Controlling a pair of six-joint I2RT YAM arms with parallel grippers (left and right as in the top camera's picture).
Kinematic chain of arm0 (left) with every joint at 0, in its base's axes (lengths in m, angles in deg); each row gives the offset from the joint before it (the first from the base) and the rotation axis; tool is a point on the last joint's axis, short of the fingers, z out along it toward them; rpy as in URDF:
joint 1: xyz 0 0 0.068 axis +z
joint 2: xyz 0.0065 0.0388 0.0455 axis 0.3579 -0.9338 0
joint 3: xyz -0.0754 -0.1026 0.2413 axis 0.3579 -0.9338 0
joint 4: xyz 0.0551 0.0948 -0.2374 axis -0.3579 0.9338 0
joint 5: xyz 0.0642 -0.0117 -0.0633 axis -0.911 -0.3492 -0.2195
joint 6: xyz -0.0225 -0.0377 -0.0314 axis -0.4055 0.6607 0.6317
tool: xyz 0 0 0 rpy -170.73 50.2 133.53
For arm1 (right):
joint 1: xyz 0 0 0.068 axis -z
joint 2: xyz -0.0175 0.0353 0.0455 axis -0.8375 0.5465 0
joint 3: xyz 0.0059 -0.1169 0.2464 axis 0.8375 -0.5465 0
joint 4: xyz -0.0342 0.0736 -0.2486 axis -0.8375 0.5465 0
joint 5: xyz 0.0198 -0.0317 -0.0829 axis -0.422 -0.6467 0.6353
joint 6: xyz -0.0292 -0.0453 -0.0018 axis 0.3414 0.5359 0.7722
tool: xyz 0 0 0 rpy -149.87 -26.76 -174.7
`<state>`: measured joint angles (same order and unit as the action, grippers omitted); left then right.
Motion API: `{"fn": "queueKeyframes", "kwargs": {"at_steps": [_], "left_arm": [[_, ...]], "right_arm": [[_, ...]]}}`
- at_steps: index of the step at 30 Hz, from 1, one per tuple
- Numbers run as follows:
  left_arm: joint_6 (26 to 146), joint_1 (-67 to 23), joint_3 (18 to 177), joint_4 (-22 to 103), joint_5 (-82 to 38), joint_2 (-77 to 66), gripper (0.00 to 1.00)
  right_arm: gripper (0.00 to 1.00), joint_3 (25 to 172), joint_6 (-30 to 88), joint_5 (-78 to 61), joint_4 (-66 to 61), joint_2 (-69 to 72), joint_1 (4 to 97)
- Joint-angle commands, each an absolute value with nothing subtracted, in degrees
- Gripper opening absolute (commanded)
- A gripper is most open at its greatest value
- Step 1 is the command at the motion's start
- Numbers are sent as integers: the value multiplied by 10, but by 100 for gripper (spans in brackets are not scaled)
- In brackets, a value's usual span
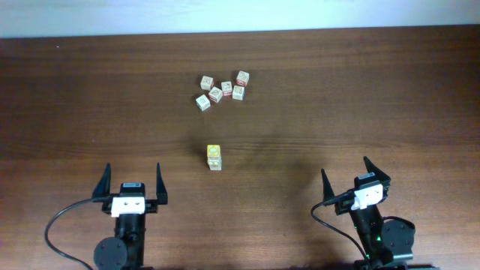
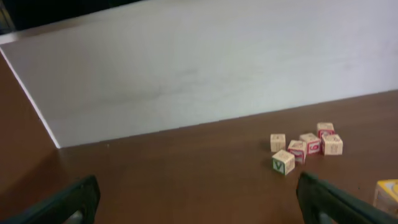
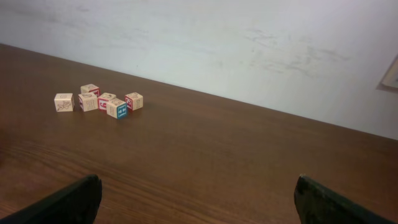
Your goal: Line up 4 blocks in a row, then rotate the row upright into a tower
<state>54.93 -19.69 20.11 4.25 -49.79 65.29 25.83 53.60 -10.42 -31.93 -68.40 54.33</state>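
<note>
Overhead — dark wood-grain tbl point(image 1: 360, 112), pale wall point(image 1: 240, 13) behind, blocks point(image 1: 214, 157) mid-tbl

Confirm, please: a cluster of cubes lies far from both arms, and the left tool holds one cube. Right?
No. The left tool is open and holds nothing, as the overhead view shows. The cluster of cubes lies as you say.

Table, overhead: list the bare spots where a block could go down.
The table is bare between the left gripper and the yellow block, between that block and the right gripper, and at both sides. Crowded only at the far cluster of six cubes.
</note>
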Motion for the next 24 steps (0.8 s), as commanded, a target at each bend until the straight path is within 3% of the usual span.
{"fn": "queueKeyframes", "kwargs": {"at_steps": [1,4,24], "left_arm": [[520,-193,184,37,-490,658,99],[521,-193,184,114,-500,658,99],[521,-196,184,114,-500,658,99]], "right_arm": [[99,253,536,-101,-319,-688,547],[99,253,536,-101,-319,-688,547],[98,253,536,-101,-319,-688,547]]}}
